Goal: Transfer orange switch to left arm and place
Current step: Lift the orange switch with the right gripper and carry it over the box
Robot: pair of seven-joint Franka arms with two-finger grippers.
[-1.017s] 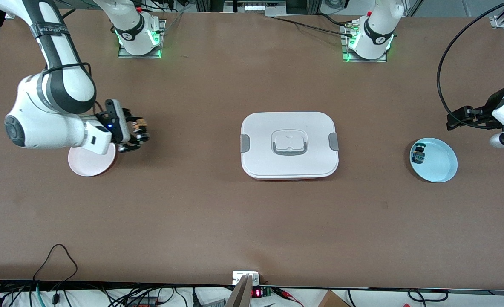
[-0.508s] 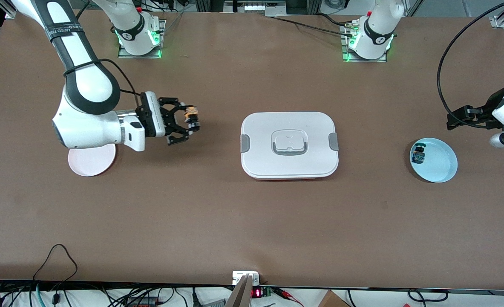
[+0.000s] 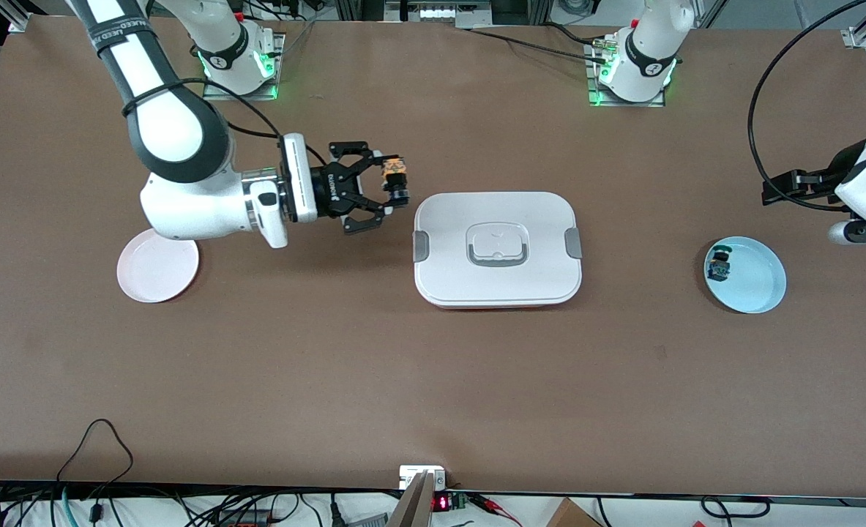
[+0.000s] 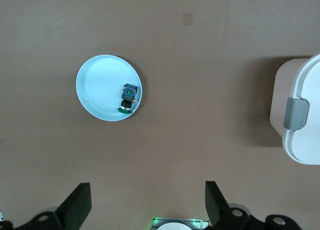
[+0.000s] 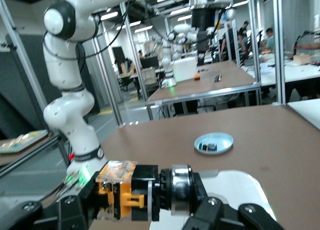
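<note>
One box (image 3: 498, 249), two plates: pink (image 3: 157, 274) and blue (image 3: 746, 275). Right end effector (image 3: 383, 195) grips the one orange switch (image 3: 394, 178); left end effector (image 4: 148, 206) waits, fingers spread.

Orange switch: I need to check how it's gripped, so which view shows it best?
The right wrist view: the orange switch fills the foreground, clamped in the right gripper. The front view shows it small, held beside the box. The left wrist view doesn't show it, only the blue plate and the box's edge.
</note>
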